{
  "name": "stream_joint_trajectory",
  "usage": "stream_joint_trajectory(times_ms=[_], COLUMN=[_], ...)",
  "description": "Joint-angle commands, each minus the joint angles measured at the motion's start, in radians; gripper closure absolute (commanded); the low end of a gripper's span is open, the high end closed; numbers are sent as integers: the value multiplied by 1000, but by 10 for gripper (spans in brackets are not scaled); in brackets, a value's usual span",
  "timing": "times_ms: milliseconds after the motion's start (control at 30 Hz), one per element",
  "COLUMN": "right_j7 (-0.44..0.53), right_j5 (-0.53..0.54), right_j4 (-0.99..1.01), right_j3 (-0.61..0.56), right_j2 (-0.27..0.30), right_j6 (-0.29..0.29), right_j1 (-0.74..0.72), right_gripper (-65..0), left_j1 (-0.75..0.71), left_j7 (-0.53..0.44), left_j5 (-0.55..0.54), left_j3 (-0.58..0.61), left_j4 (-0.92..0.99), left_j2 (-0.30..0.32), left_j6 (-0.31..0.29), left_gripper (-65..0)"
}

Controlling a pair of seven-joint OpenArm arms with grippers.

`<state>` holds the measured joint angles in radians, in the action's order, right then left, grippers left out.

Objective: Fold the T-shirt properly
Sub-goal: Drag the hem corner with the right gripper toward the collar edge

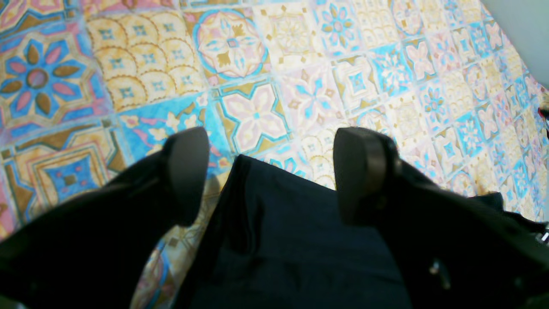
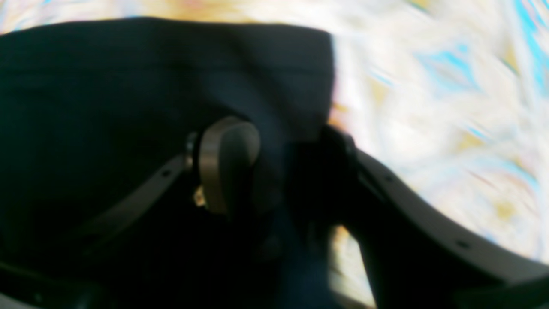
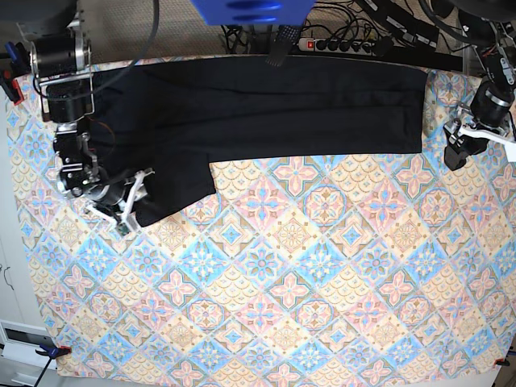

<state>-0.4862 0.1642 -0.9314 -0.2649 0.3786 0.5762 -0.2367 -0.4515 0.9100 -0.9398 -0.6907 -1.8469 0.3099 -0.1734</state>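
1. The patterned tablecloth (image 3: 266, 290) fills the near half of the base view bare of anything else, so the widest free room lies toward the camera; its far edge runs under a power strip (image 3: 343, 43) and cables.
2. One T-shirt (image 3: 266, 109), black, lies flat as a long band along the far edge, one sleeve hanging down to a lower corner at that view's left. Its straight hem ends at the right, short of the cloth's side edge.
3. Two arms are counted. The right gripper (image 3: 129, 211) sits at the sleeve's lower corner; the left gripper (image 3: 453, 153) stands just beside the hem, over bare pattern.
4. The left wrist view shows what the base view cannot: the left gripper's (image 1: 272, 176) fingers spread wide, a corner of the black fabric (image 1: 291, 240) lying well below them and not pinched.
5. The right wrist view, blurred, shows the right gripper (image 2: 279, 167) low over the sleeve (image 2: 128, 86), a fold of fabric between its fingers; I cannot tell whether they are pressed on it.
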Motion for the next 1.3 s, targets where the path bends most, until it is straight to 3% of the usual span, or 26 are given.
stream_joint_trajectory(times_ms=[0, 100, 233, 300, 400, 900, 1267], right_j7=[-22, -27, -24, -26, -30, -233, -253], right_j5=[2, 2, 2, 2, 5, 5, 5], right_j4=[-15, -30, -35, -58, -156, -796, -978], right_j3=[2, 0, 0, 2, 42, 358, 453], right_j2=[12, 12, 12, 12, 18, 38, 39], right_j6=[21, 21, 21, 21, 21, 23, 23], right_j1=[10, 18, 15, 15, 27, 454, 721], right_gripper=[-276, -197, -33, 0, -2, -2, -2], left_j1=[0, 0, 0, 0, 0, 1, 1], left_j7=[-15, -15, -15, -15, -15, -15, -15], left_j5=[-11, -11, -11, -11, -11, -11, -9], left_j3=[-7, -7, -7, -7, -7, -7, -7], left_j4=[-15, -15, -15, -15, -12, -10, -10], left_j2=[15, 15, 15, 15, 15, 15, 15], left_j6=[-5, -5, -5, -5, -5, -5, -5], left_gripper=[-448, -448, -448, -448, -448, -447, -447])
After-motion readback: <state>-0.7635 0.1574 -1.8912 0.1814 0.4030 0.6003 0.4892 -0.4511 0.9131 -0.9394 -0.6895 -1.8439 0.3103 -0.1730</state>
